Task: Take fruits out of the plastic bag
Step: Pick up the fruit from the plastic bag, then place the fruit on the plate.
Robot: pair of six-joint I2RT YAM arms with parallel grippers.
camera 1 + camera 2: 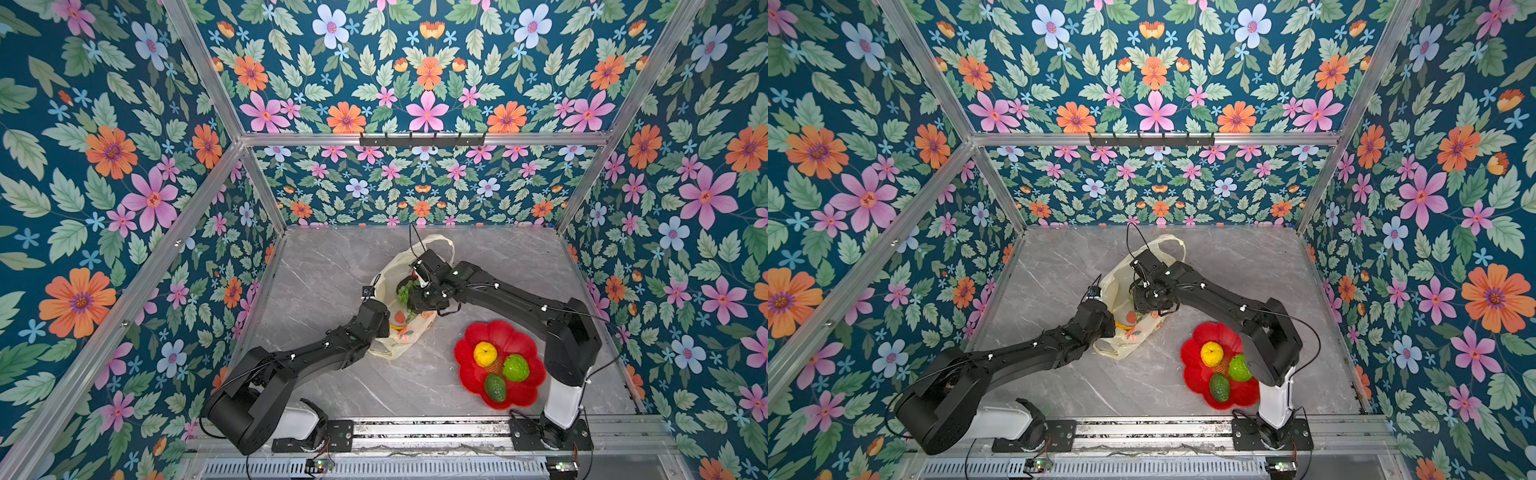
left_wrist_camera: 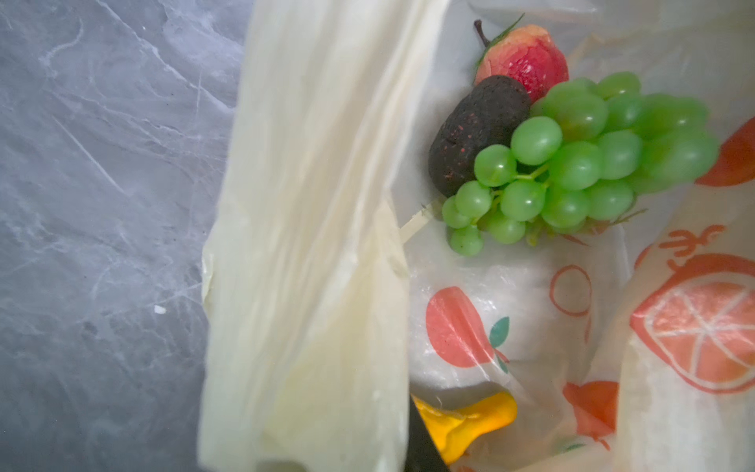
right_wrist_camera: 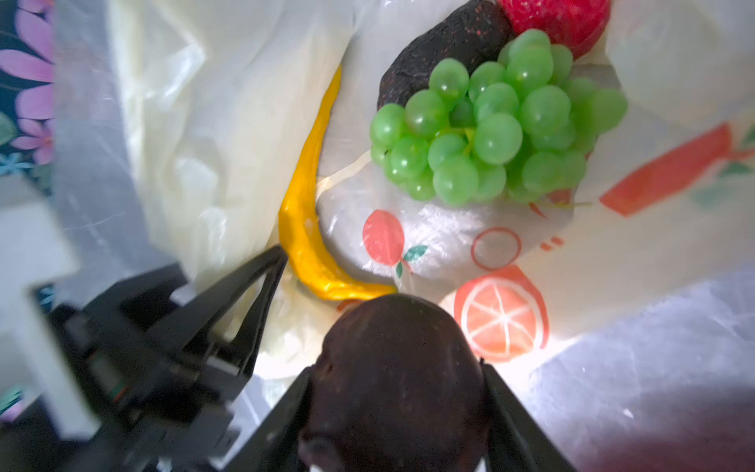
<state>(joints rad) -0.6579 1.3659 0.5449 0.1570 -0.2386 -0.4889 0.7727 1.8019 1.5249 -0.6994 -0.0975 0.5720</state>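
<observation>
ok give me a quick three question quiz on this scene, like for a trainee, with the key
1. True or false: the lemon lies on the red plate.
2. Which fruit sits between the right gripper's fingers? a) banana b) dark avocado c) strawberry
3. Fill in: the grape bunch lies inside the ____.
Key: 1 true; 2 b; 3 plastic bag.

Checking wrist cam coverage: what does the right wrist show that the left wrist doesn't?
Right wrist only: the right tool clamped on a dark brown fruit, the left tool pinching the plastic bag wall, the whole banana. Both: marble table, grape bunch, speckled dark avocado, strawberry, bag interior.
</observation>
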